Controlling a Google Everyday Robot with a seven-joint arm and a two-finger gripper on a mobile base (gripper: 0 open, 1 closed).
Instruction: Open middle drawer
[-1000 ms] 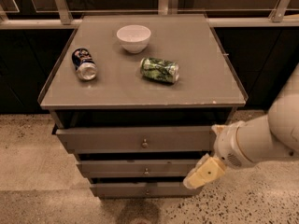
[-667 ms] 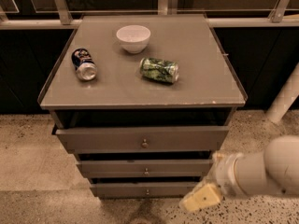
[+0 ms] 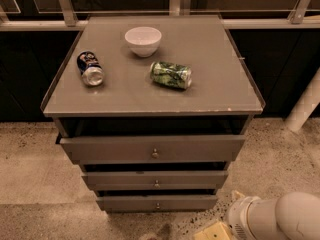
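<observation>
**A:** Which one are we opening, and where is it?

**B:** The grey-brown, slim-fronted middle drawer (image 3: pixel 190 178), second of three in the grey desk (image 3: pixel 215 59). It sits under the wider top drawer (image 3: pixel 110 148) and above the narrower bottom drawer (image 3: pixel 125 203). It looks pushed in, with only a dark gap showing above its front.

**A:** And the gripper?

**B:** The pale yellowish gripper (image 3: pixel 216 231) is low at the bottom edge of the view. It is down by the speckled floor (image 3: pixel 30 184), below and to the right of the drawer fronts and touching none of them. It is wide open, though most of it is cut off.

**A:** Where should it take hold?

**B:** On the small round metal knob (image 3: pixel 157 183) at the centre of the front. Nothing else on that flat panel offers a grip.

**A:** How will it handle?

**B:** I'd judge it a stiff, rigid box that slides straight out. It is probably light, though the contents are hidden. The knob is small and smooth, so a loose pinch could slip off. A pull off the sliding line might make the drawer bind.

**A:** Anything at risk on top?

**B:** A white bowl (image 3: pixel 143 40), a blue can (image 3: pixel 90 69) and a green can (image 3: pixel 171 75), both cans lying on their sides. A jerk might roll the cans.
</observation>
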